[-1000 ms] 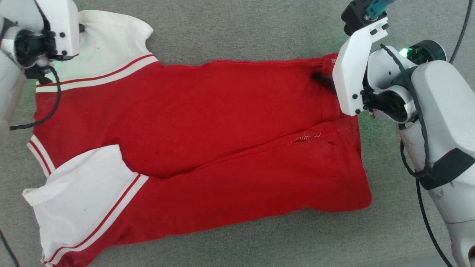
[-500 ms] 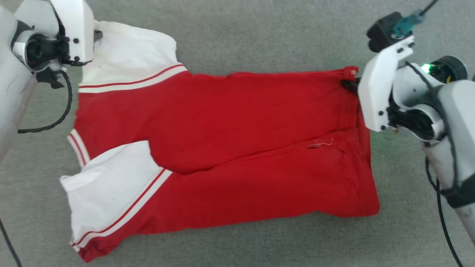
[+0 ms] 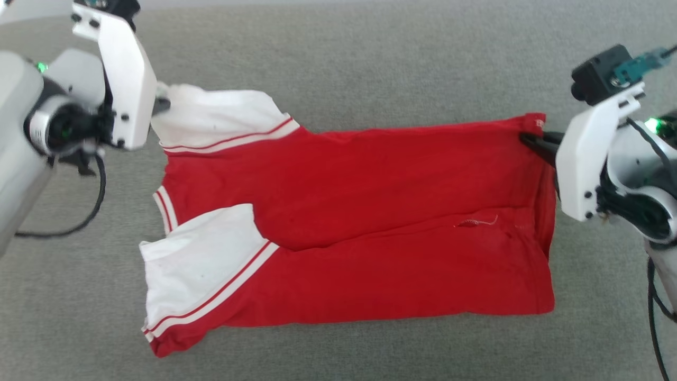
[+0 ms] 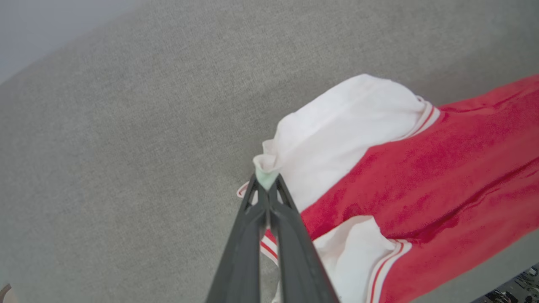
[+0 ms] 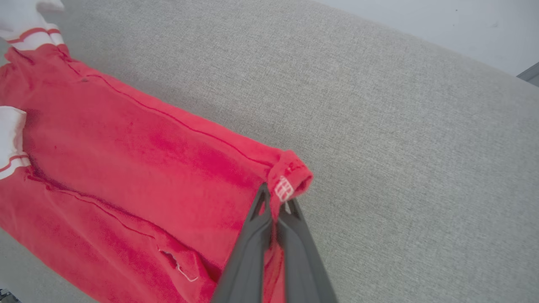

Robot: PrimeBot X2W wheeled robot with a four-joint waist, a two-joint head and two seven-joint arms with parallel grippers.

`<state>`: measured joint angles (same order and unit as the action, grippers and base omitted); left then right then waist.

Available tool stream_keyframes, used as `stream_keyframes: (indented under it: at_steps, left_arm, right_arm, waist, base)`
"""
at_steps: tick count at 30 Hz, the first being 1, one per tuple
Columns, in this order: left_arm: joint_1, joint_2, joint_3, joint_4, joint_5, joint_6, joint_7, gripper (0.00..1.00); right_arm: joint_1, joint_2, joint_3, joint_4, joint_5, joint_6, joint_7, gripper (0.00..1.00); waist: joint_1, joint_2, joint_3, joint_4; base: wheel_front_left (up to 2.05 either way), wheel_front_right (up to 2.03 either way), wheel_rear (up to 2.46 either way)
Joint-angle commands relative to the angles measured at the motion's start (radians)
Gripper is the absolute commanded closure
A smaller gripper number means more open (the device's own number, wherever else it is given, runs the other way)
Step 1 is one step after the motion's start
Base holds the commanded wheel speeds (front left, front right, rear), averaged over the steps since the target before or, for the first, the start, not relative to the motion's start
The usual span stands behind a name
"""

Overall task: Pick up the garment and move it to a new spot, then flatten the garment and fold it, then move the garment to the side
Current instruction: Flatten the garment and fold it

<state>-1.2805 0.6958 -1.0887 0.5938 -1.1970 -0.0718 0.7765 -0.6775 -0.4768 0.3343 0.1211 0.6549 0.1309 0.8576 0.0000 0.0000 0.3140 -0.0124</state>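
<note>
The work surface (image 3: 370,58) was a broad spread of pale grey woven fabric, coarse-textured like upholstery cloth and lying flat. Light fell on it softly and evenly, leaving only faint, blurred shadows. In the left wrist view the fabric's far edge ran diagonally, and beyond it lay a plain pale grey-lilac backdrop (image 4: 38,25), out of focus. The right wrist view had a similar pale backdrop (image 5: 454,25) past the fabric's edge at upper right, with a darker grey strip (image 5: 531,71) at the right side. A small dark cluttered patch (image 4: 511,288) lay beyond the surface's edge in the left wrist view, too small to make out.
</note>
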Motion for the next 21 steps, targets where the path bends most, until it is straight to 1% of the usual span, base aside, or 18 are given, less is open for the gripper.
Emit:
stream_keyframes:
  at_steps: [1,5,8,14,17,20,21]
  left_arm:
    - [0.026,0.024,0.000,-0.048,-0.015,0.022,0.007,1.00]
    - [0.091,0.100,-0.002,-0.236,-0.032,0.107,0.041,1.00]
    - [0.143,0.171,-0.008,-0.385,-0.043,0.182,0.065,1.00]
    - [0.263,0.287,-0.016,-0.664,-0.095,0.324,0.086,1.00]
    - [0.322,0.322,-0.031,-0.760,-0.114,0.382,0.080,1.00]
    - [0.378,0.336,-0.044,-0.802,-0.132,0.416,0.061,1.00]
    - [0.415,0.334,-0.057,-0.801,-0.140,0.428,0.044,1.00]
  right_arm:
    - [0.027,-0.005,-0.014,-0.027,0.006,0.000,0.008,1.00]
    - [0.100,-0.023,-0.060,-0.117,0.010,0.000,0.046,1.00]
    - [0.158,-0.038,-0.085,-0.190,0.016,0.000,0.079,1.00]
    - [0.289,-0.055,-0.144,-0.307,0.041,0.000,0.139,1.00]
    - [0.351,-0.044,-0.170,-0.336,0.050,0.000,0.159,1.00]
    - [0.412,-0.030,-0.190,-0.329,0.035,0.000,0.171,1.00]
    - [0.443,-0.004,-0.193,-0.316,0.039,0.000,0.172,1.00]
  waist:
    - [0.0000,0.0000,-0.017,0.014]
    - [0.0000,0.0000,-0.038,0.029]
    - [0.0000,0.0000,-0.049,0.037]
    - [0.0000,0.0000,-0.061,0.049]
    - [0.0000,0.0000,-0.061,0.052]
    - [0.0000,0.0000,-0.062,0.054]
    - [0.0000,0.0000,-0.062,0.053]
  base:
    - [0.00,0.00,0.00]
    - [0.00,0.00,0.00]
    - [0.00,0.00,0.00]
    - [0.00,0.00,0.00]
    - [0.00,0.00,0.00]
    - [0.00,0.00,0.00]
    - [0.00,0.00,0.00]
